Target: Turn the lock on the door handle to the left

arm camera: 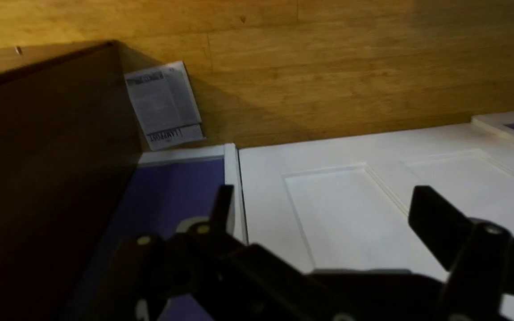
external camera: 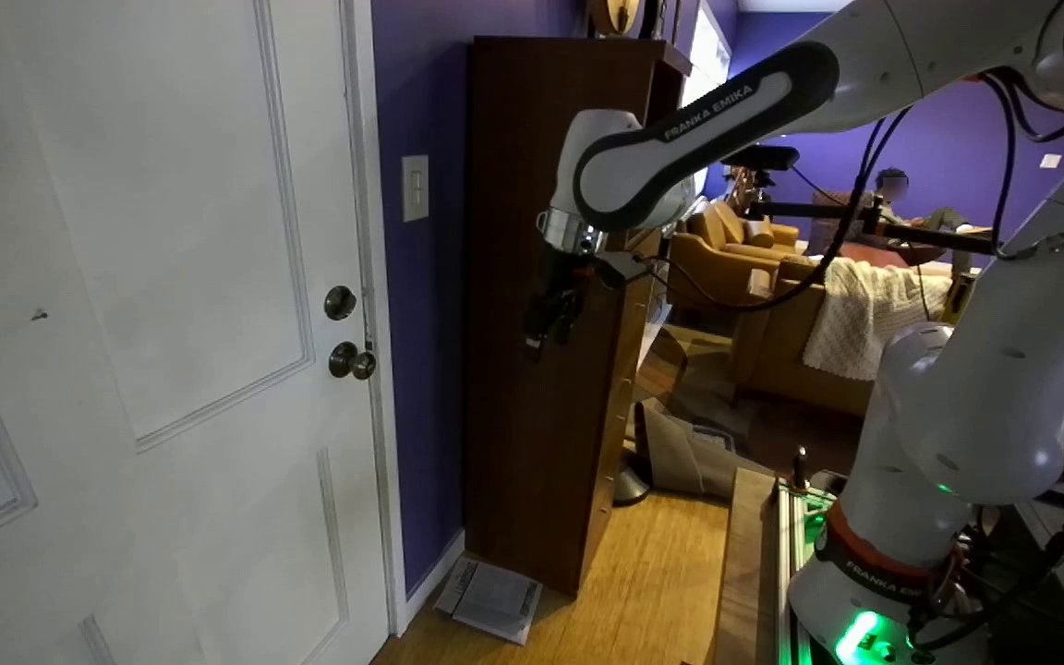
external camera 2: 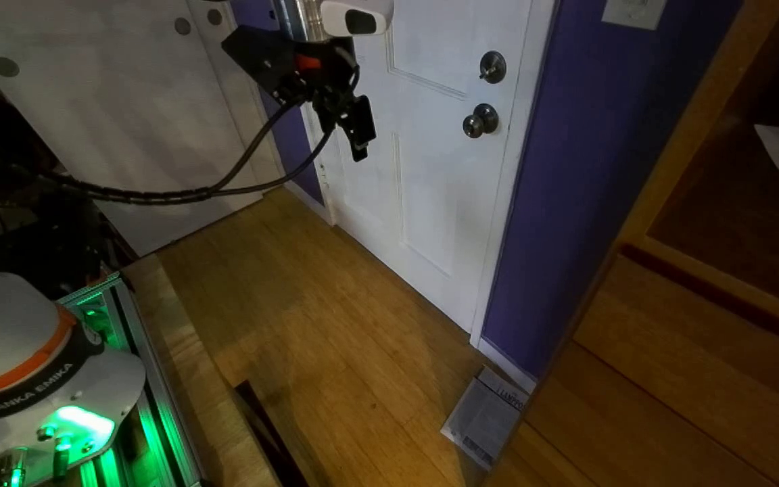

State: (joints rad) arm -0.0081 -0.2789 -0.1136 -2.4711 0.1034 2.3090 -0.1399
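Note:
The door handle is a small dark round knob on the white panelled door. It shows in both exterior views. The lock at the centre of its face is too small to make out. My gripper is open, with nothing between its fingers. It is apart from the door and the knob, and its fingers point downward in both exterior views. In the wrist view the door's lower panels and the floor lie beyond the fingers; the knob is out of view there.
A round deadbolt sits above the knob; it also shows in an exterior view. A tall brown cabinet stands beside the door, past a purple wall strip with a light switch. A newspaper lies on the wooden floor.

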